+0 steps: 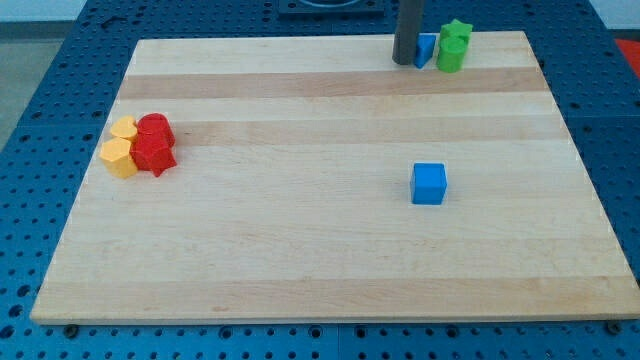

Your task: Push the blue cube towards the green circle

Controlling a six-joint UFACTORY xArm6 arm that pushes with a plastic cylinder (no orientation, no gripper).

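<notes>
Trouble starts at the view's top: my tip [406, 62], a bare rod grasping nothing, touches a blue block [428, 50] beside the green circle [450, 55] and green star [458, 33]. Your blue cube [429, 184] sits well apart, mid-board; shove from there and you scatter the target.

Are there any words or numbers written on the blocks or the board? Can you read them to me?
None: no words, numbers or signs show anywhere.
The blue cube, the red blocks, the yellow blocks, the green blocks and the wooden board are all plain.
</notes>
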